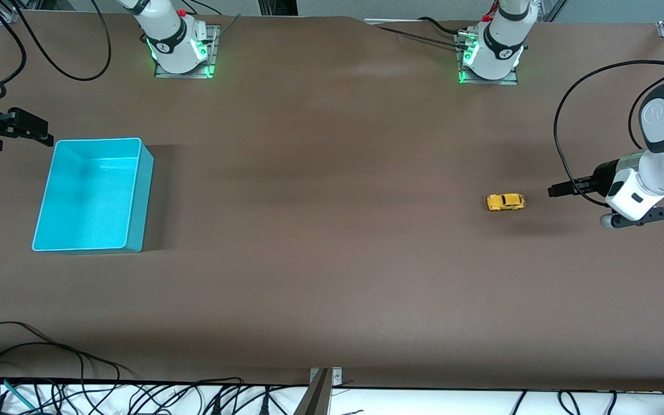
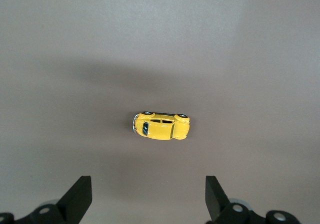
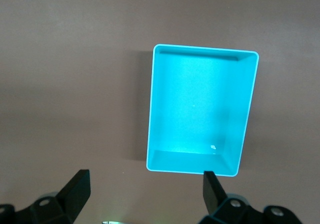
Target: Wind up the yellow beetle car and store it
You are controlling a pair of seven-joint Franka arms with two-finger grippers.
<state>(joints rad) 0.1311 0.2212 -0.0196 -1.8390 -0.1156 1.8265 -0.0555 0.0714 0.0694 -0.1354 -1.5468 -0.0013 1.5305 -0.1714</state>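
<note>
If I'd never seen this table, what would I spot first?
Probably the big empty turquoise plastic bin at the right arm's end of the brown table. Then the tiny yellow beetle car, alone on its wheels toward the left arm's end. The open left gripper hangs beside the car; the open right gripper beside the bin.

Likely robotics lab, bolted arm bases (image 1: pixel 182 57), loose cables (image 1: pixel 78 386)

One yellow beetle car (image 1: pixel 505 202), one turquoise bin (image 1: pixel 93 195), two arms, each with one tool

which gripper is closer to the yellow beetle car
Left. The left gripper hangs open beside the yellow beetle car; the right gripper, open, waits by the turquoise bin.
</note>
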